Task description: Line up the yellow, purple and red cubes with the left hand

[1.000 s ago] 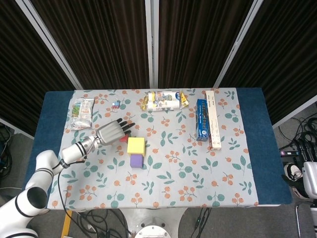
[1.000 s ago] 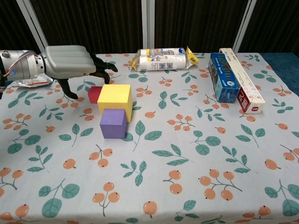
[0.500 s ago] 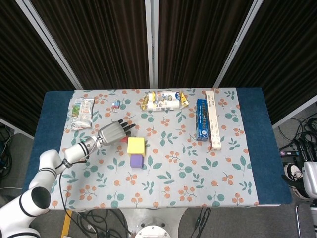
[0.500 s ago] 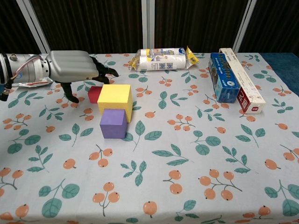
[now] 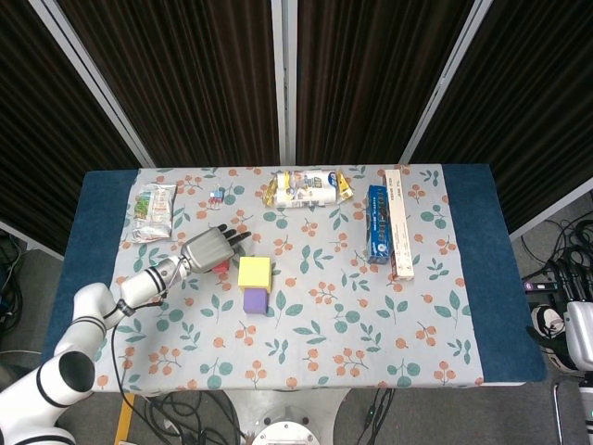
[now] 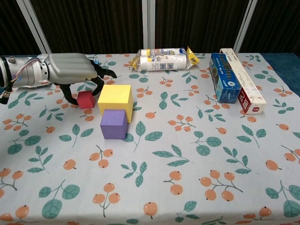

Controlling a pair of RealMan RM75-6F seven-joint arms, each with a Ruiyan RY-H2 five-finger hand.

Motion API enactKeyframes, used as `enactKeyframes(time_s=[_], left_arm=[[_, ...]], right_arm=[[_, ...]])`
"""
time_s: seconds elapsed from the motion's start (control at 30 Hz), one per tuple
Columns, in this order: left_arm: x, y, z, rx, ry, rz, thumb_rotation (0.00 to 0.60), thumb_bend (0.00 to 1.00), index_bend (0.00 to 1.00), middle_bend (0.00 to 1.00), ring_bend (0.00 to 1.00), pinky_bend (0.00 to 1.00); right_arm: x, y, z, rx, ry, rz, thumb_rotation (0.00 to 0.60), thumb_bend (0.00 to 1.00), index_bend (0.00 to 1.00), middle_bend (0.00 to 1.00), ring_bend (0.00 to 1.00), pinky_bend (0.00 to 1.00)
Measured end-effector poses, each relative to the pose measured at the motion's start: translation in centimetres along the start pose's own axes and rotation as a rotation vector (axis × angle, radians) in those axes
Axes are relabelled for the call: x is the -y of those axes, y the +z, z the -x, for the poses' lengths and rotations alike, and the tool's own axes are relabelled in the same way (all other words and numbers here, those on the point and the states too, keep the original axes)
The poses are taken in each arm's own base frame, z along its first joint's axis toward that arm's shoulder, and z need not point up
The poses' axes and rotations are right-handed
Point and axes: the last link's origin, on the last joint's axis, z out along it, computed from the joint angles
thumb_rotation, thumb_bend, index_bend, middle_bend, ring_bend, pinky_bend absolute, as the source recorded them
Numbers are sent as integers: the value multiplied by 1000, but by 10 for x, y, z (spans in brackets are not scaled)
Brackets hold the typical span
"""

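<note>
My left hand (image 6: 70,70) reaches in from the left with its fingers curled down around the small red cube (image 6: 86,100). The thumb is on the cube's left side and the fingers on its right, so the hand grips it at the tablecloth. The cube stands a small gap left of the yellow cube (image 6: 115,100). The purple cube (image 6: 114,124) sits directly in front of the yellow one, touching it. In the head view the left hand (image 5: 206,248) covers most of the red cube (image 5: 220,267), beside the yellow cube (image 5: 254,272) and purple cube (image 5: 254,299). My right hand is partly in sight at the head view's right edge.
At the back lies a white and yellow bag (image 6: 163,59). A blue box (image 6: 224,78) and a long white box (image 6: 243,80) lie at the right. A snack packet (image 5: 153,211) is at the far left, and the floral cloth (image 6: 197,178) stretches forward.
The red cube has slid left, away from the yellow cube, with my left hand's fingers closing around it. The yellow and purple cubes have not moved.
</note>
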Motion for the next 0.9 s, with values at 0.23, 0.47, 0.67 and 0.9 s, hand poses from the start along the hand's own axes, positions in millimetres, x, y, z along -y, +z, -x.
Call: enactKeyframes(time_s=[0.23, 0.47, 0.67, 0.9], left_arm=[[7, -8, 1, -21, -72, -39, 600, 321, 580, 203, 244, 311], [26, -31, 0, -69, -119, -109, 600, 320, 581, 204, 244, 312], [35, -52, -3, -131, -155, -135, 600, 315, 581, 204, 244, 311], [24, -75, -12, -212, -154, -86, 600, 314, 581, 204, 244, 310]], right_arm=[[2, 1, -1, -5, 0, -8, 600, 0, 0, 45, 0, 24], [5, 4, -1, -5, 6, -24, 600, 0, 0, 45, 0, 24], [9, 6, 0, -8, 10, -47, 600, 0, 0, 45, 0, 24], [10, 7, 0, -10, 17, -58, 600, 0, 0, 45, 0, 24]])
